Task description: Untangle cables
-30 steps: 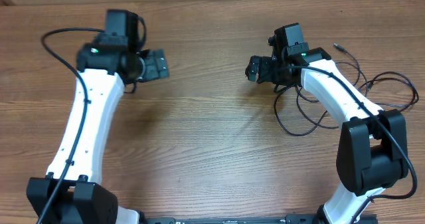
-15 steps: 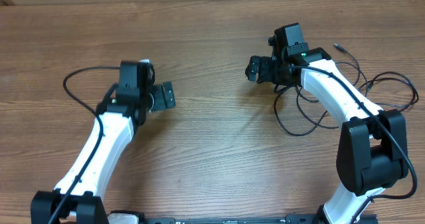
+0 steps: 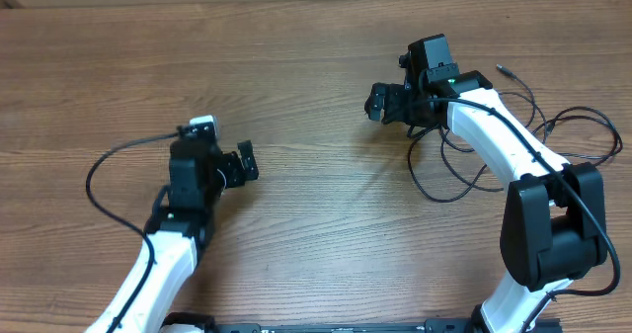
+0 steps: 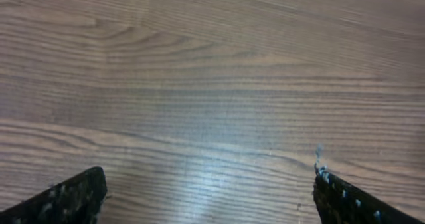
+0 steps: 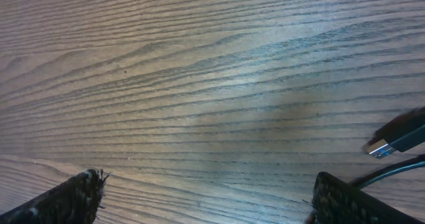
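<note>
Cables (image 3: 434,198) lie in loose crossing loops beside and behind the right gripper (image 3: 375,103), partly under its arm. Its jaws are wide and hold nothing; a USB plug (image 5: 390,141) sits just beside one fingertip. Left gripper (image 3: 247,162) is well apart from the right gripper, also wide, over bare table (image 4: 212,84). Risk: pinching two crossed strands together would tighten the tangle, and the arm could drag the loops under it.

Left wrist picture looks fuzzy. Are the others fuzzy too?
Left wrist view: the wooden table looks blurred, with a pale glare patch low down. Right wrist view: sharper grain, and the USB plug reads clearly. Overhead view: sharp, evenly lit, soft shadows.
</note>
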